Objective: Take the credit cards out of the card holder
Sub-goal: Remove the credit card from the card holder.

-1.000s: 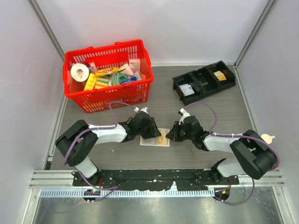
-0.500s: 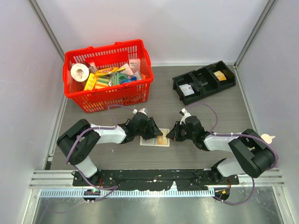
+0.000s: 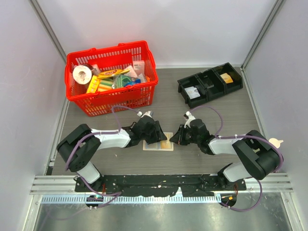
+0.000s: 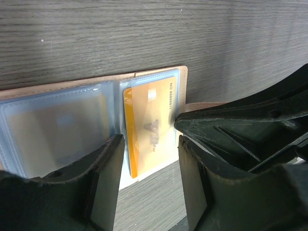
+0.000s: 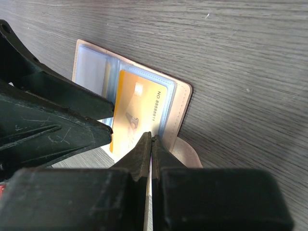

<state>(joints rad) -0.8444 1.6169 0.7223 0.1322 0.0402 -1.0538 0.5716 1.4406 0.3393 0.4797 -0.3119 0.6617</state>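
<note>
The tan card holder [image 3: 155, 143] lies open on the table between my two grippers. Its pale blue-grey sleeves [image 4: 57, 125] face up. A yellow-orange credit card [image 4: 149, 125] sits in the right sleeve, its left edge sticking out; it also shows in the right wrist view [image 5: 137, 110]. My left gripper [image 4: 149, 144] is open, with its fingers straddling the card and the holder's near edge. My right gripper [image 5: 151, 138] is shut, its tips pinched on the holder's right edge beside the closure tab [image 5: 185, 154]. In the top view the left gripper [image 3: 155, 135] and the right gripper [image 3: 173, 139] nearly meet.
A red basket [image 3: 77, 91] full of small goods stands at the back left. A black three-part tray [image 3: 210, 84] with small items stands at the back right. The arm bases and a black rail [image 3: 154, 180] run along the near edge.
Both grippers stay at the holder. The right gripper and the holder have shifted a little to the left.
</note>
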